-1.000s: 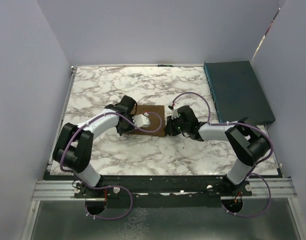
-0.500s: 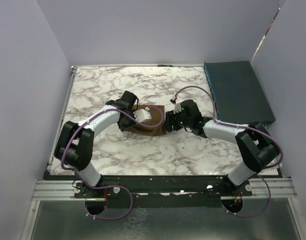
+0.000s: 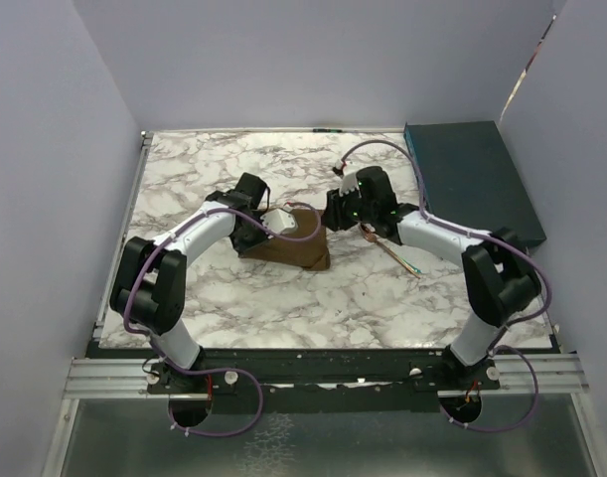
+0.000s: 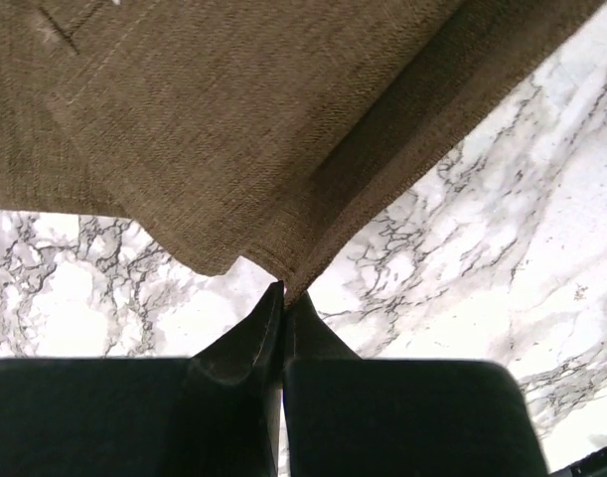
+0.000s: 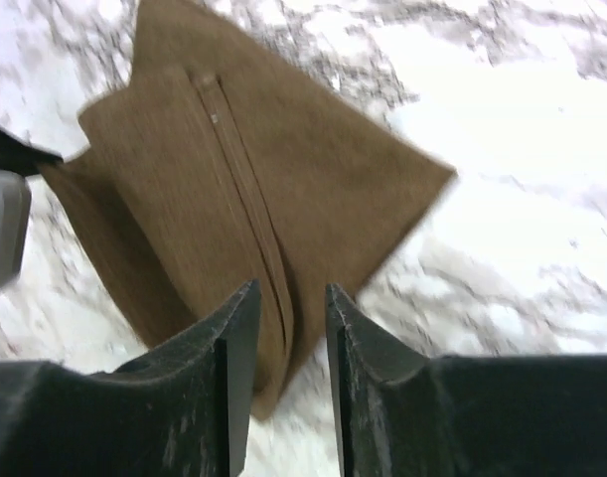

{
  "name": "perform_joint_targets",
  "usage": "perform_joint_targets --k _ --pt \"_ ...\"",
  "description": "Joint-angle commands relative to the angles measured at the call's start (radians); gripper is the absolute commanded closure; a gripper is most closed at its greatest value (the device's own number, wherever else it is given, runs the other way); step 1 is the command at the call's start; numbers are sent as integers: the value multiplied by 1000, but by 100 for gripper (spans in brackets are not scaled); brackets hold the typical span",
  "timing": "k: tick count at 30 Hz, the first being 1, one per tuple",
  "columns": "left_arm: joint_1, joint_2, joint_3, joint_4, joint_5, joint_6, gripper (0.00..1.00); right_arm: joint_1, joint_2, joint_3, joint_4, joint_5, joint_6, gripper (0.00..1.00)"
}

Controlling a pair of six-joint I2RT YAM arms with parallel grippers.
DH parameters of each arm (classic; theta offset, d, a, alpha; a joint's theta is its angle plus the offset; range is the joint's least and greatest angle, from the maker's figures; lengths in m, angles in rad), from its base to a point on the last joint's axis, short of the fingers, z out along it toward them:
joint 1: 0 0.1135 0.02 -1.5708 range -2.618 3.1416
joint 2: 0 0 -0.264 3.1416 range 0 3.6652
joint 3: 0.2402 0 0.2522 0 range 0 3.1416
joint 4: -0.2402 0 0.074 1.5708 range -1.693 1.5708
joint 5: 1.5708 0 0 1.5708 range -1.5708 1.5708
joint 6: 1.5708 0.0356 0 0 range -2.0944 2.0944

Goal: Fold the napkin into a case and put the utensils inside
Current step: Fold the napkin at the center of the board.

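Left tool (image 4: 283, 294): pinched shut on a hem corner of the napkin (image 3: 298, 248), cloth tented off the table (image 3: 204, 169). Right tool (image 5: 290, 293): narrowly parted, empty, poised over the napkin's right edge. Fork (image 3: 392, 250): flat on the table just beside the right tool, on its near-right side; long axis diagonal toward the right arm's base; far nearer the right arm than the left. Likely next: right tool moved to the napkin beside the left tool.

One brown napkin (image 3: 295, 246) lay on the single marble table (image 3: 214, 169). One copper fork (image 3: 397, 255) sat to its right, and one dark teal box (image 3: 472, 179) stood at the far right. Two arms were counted, carrying two grippers in all: one left gripper (image 4: 283, 296) and one right gripper (image 5: 290, 293).
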Motion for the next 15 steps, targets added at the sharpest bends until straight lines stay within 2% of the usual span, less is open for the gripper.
perform_joint_targets --k 1,6,11,15 --pt "16 27 42 -39 53 -23 100 0 181 138 41 -157 52 67" --pt "20 48 55 -43 61 -37 100 32 343 266 96 -244 128 77" --pt "21 78 94 -52 74 -59 100 59 400 290 146 -277 170 76" --pt "22 107 148 -65 85 -89 100 60 382 267 147 -290 151 73"
